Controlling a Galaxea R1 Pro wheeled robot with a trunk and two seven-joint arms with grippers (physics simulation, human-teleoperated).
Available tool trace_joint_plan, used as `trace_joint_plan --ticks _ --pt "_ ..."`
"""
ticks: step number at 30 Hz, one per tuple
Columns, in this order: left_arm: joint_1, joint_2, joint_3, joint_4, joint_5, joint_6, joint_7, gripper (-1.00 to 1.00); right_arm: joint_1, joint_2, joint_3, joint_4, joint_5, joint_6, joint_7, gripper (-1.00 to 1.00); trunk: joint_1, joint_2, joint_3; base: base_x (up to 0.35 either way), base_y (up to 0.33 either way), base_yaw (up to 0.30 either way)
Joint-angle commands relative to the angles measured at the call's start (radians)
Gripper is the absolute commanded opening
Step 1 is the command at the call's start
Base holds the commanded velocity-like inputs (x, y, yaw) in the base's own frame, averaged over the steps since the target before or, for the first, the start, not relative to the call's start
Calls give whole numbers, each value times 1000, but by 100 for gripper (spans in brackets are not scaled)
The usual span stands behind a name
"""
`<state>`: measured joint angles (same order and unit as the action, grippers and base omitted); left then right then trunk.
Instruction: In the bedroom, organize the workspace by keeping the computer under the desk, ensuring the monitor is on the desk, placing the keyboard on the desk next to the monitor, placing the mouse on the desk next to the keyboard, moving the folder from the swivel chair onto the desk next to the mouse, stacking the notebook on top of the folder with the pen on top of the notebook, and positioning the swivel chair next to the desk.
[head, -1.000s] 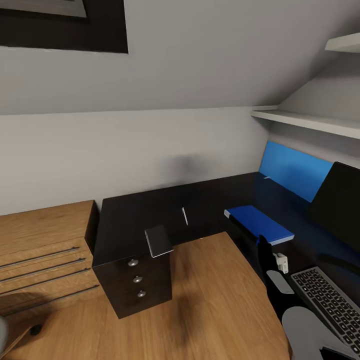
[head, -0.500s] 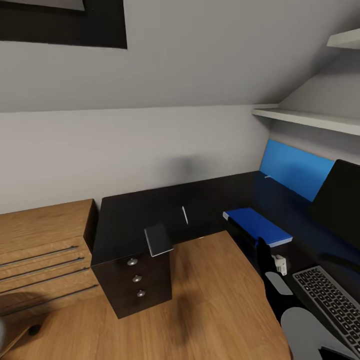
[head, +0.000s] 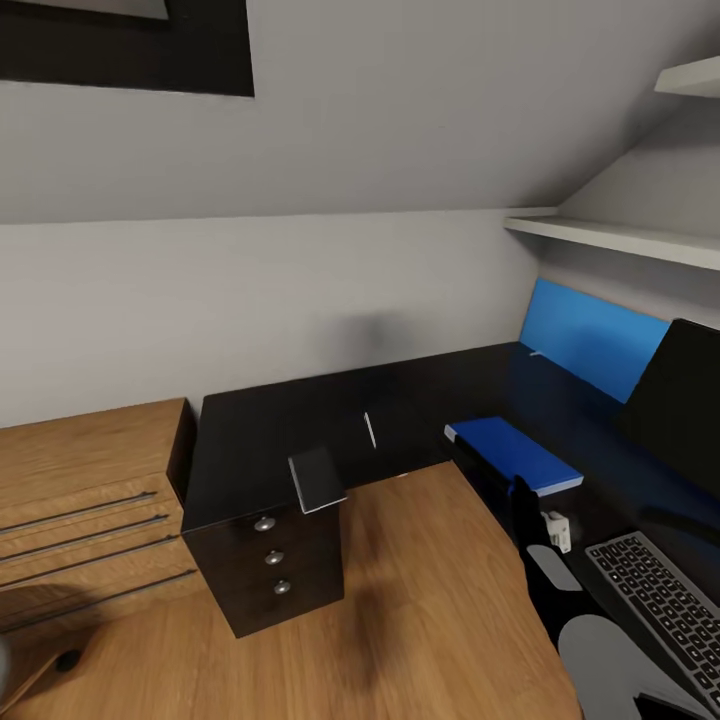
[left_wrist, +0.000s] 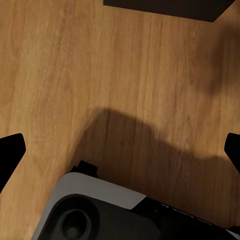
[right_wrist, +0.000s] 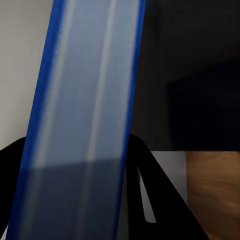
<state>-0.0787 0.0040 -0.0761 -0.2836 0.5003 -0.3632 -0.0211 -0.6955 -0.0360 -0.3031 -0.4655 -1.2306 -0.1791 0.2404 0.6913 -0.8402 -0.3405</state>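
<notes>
The glossy black desk (head: 300, 430) runs along the wall and turns down the right side. The blue folder (head: 512, 455) lies flat over its right wing, and my right gripper (head: 528, 500) is shut on its near end. In the right wrist view the folder's edge (right_wrist: 85, 100) passes between the black fingers (right_wrist: 150, 185). A grey notebook (head: 317, 480) sits tilted at the desk's front edge, with the thin white pen (head: 369, 431) behind it. The keyboard (head: 660, 600) and black monitor (head: 680, 400) are at the right. My left gripper (left_wrist: 120, 150) is open above the floor.
A black drawer unit (head: 270, 575) with three knobs stands under the desk's front. Low oak drawers (head: 90, 490) are at the left. White shelves (head: 620, 240) hang at upper right above a blue wall panel (head: 590, 340). Light wood floor (head: 420, 610) lies between.
The folder and my right gripper have edged slightly left along the desk. The view rose a little at first. Nothing else has moved.
</notes>
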Motion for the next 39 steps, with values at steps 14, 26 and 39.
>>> trace_joint_plan --ticks 14,26,39 --pt "-1 1 -8 2 9 -5 -2 100 -1 2 -2 4 -11 -8 7 -100 0 -1 -1 50 0 0" --pt "-1 1 -8 2 8 -5 -2 100 -1 3 -2 3 -14 -6 13 -100 0 -1 -1 20 0 -65" --pt "-1 1 -7 3 7 -5 -2 100 -1 4 -2 2 -15 -4 38 -100 0 -1 -1 96 0 -11"
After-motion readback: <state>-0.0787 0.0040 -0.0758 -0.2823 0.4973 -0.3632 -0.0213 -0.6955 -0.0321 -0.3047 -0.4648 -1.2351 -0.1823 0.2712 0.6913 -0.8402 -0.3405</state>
